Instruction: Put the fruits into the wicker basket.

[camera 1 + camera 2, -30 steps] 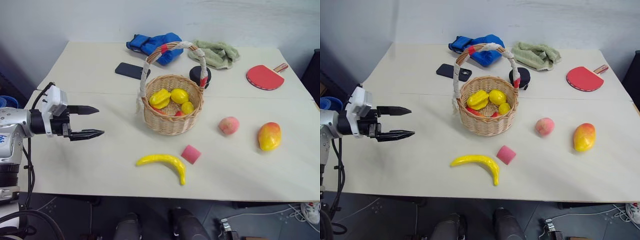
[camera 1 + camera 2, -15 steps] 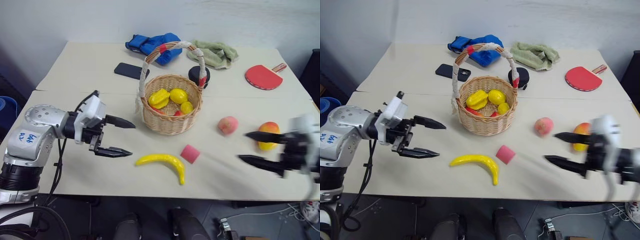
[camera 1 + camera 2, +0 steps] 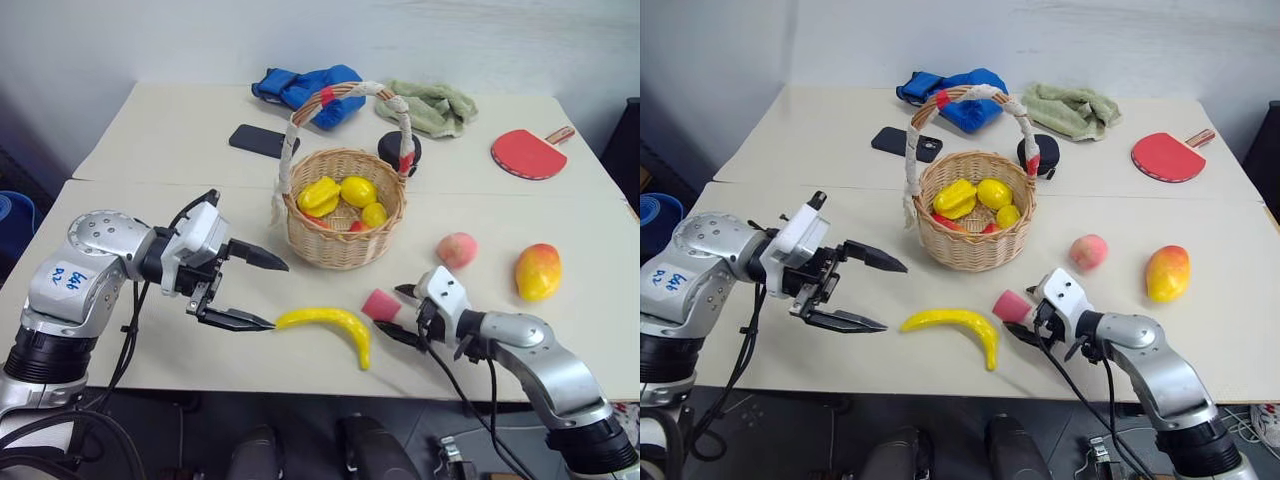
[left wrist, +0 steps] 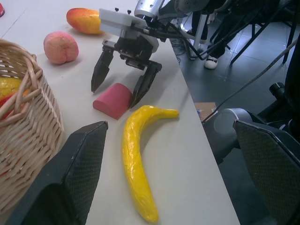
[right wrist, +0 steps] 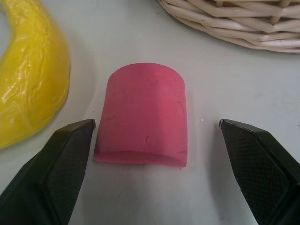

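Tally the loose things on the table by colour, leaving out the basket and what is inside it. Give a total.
Yellow: 1, the banana
Pink: 2, the peach and the block
Yellow-orange-red: 1, the mango
Blue: 1, the cloth
Green: 1, the towel
Red: 1, the paddle
Black: 2, the phone and the round thing
Total: 9

One basket [image 3: 343, 225] holds three yellow fruits [image 3: 345, 195]. On the desk [image 3: 160, 160] lie one banana [image 3: 330, 324], one peach [image 3: 457, 250], one mango [image 3: 538, 271], one pink block [image 3: 378, 304], one phone [image 3: 259, 141], one red paddle [image 3: 528, 153], one green towel [image 3: 432, 106] and one blue cloth [image 3: 305, 88].
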